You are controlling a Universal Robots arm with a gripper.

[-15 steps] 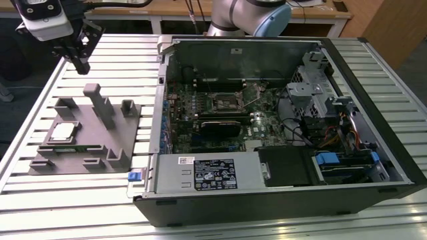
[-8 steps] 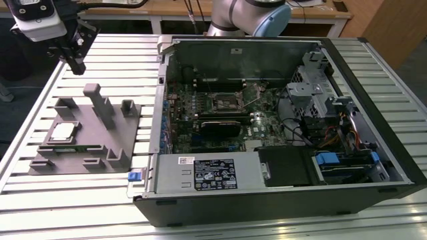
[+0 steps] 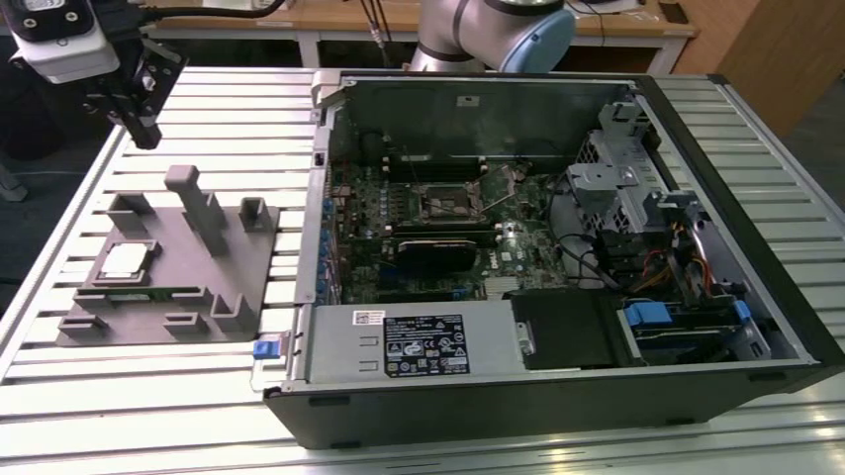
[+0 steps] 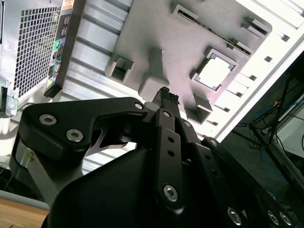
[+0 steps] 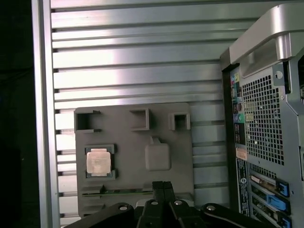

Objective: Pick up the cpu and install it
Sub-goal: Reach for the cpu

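**A:** Start close in. How do the jaws stand?

**B:** There is one gripper point(image 5: 163, 184), and its two black fingers point(image 5: 157, 191) are pressed together with nothing between them. The second wrist view shows the same at the gripper point(image 4: 165, 94) tips: closed and empty.

**A:** What lies under it?

**B:** One grey fixture point(image 5: 133, 142), and the gripper is not touching it. I count three small open pockets point(image 5: 140, 118) along one edge. One green memory strip point(image 5: 118, 192) lies in a slot at the edge nearest the fingers.

**A:** And the cpu?

**B:** There is one cpu point(image 5: 99, 161), lying flat in a square recess of the fixture with its pale metal top up. In the exterior view the cpu point(image 3: 123, 261) is towards the exterior view's left of the fixture point(image 3: 172, 297). The gripper point(image 3: 141, 134) hangs above the fixture.

**A:** Further out?

**B:** One slatted metal table point(image 3: 133, 396) carries everything. One computer case point(image 3: 528, 406) lies open just beside the fixture, on the exterior view's right. Its one motherboard point(image 3: 436, 218) faces up, well apart from the cpu. Behind the case rises the one arm point(image 3: 489, 30).
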